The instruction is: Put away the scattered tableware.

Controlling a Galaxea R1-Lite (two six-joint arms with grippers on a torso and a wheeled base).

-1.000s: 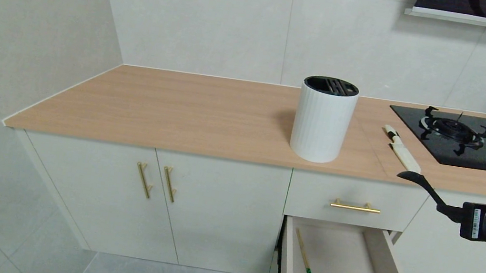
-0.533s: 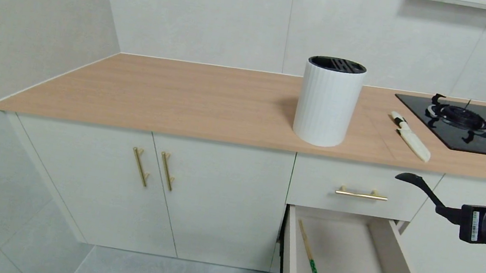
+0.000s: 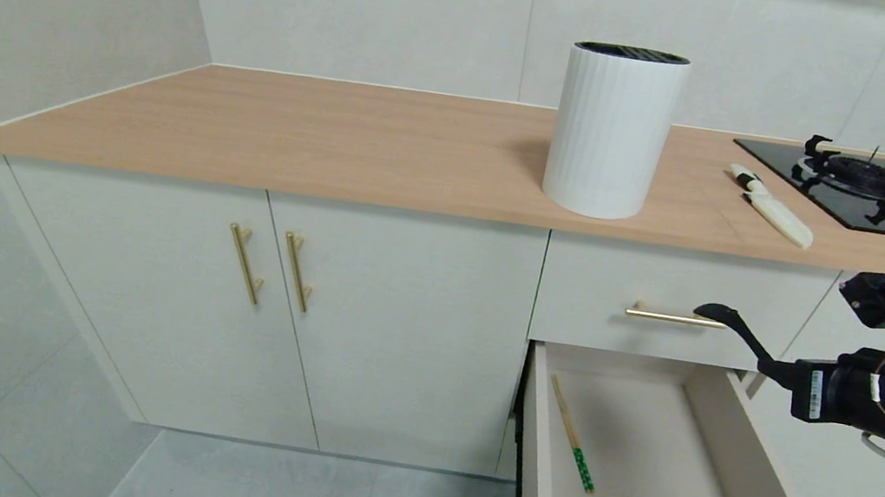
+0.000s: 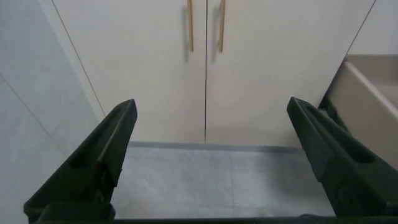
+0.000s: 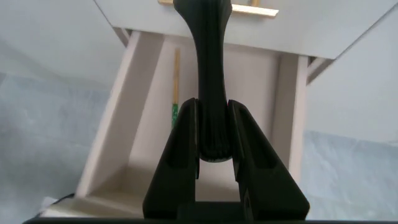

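My right gripper [image 3: 801, 387] is shut on the handle of a black spoon-like utensil [image 3: 736, 329], held level in front of the upper drawer front, above the open lower drawer [image 3: 536, 451]. From the right wrist, the utensil [image 5: 208, 50] runs out between the fingers [image 5: 180, 134] over the drawer [image 5: 115, 106]. A chopstick with a green end [image 3: 572, 436] lies along the drawer's left side and appears again as the chopstick [image 5: 176, 87]. A cream-handled knife [image 3: 769, 208] rests on the counter by a white ribbed holder [image 3: 613, 134]. My left gripper [image 4: 211, 109] hangs open, low before the cabinet doors.
A black gas hob [image 3: 873, 186] occupies the counter's right end. Two cabinet doors with brass handles [image 3: 264, 266] stand left of the drawers, and the handles [image 4: 205, 25] face my left wrist. The pulled-out drawer juts over the grey floor.
The head camera has dropped, so the whole picture shifted. Against the cabinet, the right gripper and utensil now sit lower, at the upper drawer handle's height instead of the counter edge.
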